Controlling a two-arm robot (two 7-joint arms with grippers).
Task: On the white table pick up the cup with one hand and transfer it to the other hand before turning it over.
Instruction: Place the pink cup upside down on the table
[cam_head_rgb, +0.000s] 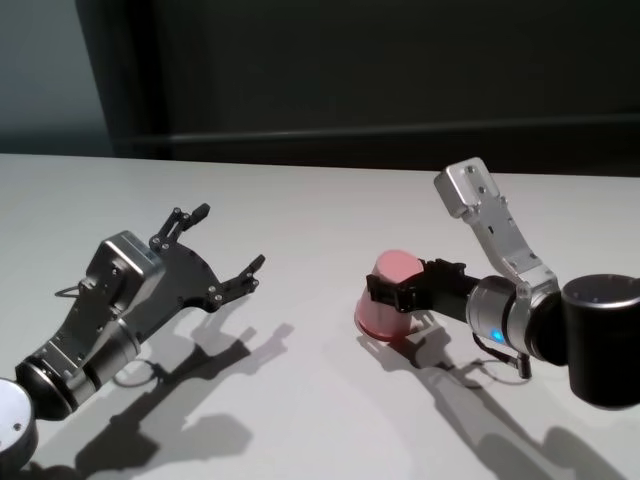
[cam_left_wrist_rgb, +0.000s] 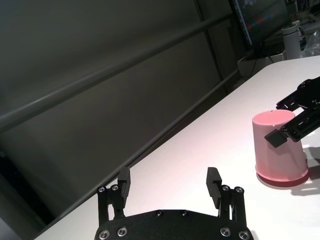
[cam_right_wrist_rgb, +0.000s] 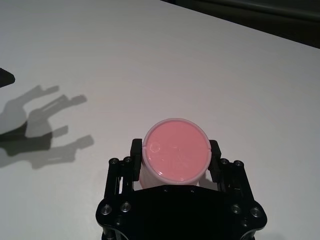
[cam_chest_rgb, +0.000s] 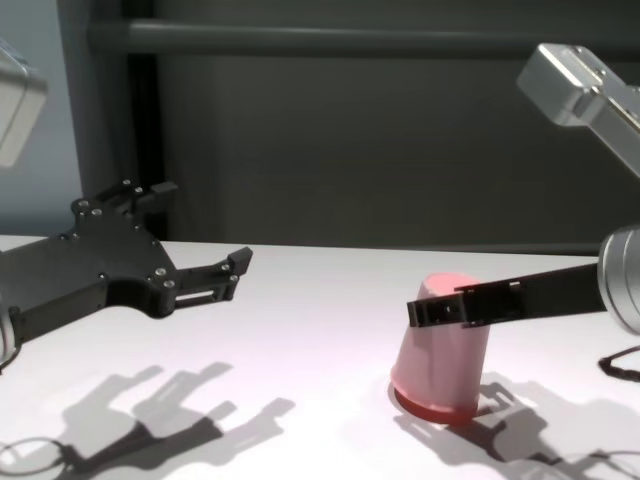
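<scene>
You have the cup (cam_head_rgb: 392, 296) just right of centre in the head view, held upside down just above the white table (cam_head_rgb: 320, 210), its flared rim down and its closed pink base facing up. In the chest view it sits low and right of centre, tilted a little, with its rim just off the tabletop.

Your right gripper (cam_head_rgb: 398, 292) is clamped on the cup near its upturned base: one black finger crosses the front of the pink wall in the chest view, and in the right wrist view, low in the frame, the two fingers (cam_right_wrist_rgb: 134, 150) press against opposite sides of the round base. The right arm reaches in from the right edge of the head view.

Your left gripper (cam_head_rgb: 228, 243) sits left of centre in the head view, well apart from the cup, raised above the table with its shadow below it. Its jaws are spread wide and hold nothing. In the left wrist view its two fingertips (cam_left_wrist_rgb: 123, 176) stand at the bottom of the frame, with the cup at the right edge, beyond them
</scene>
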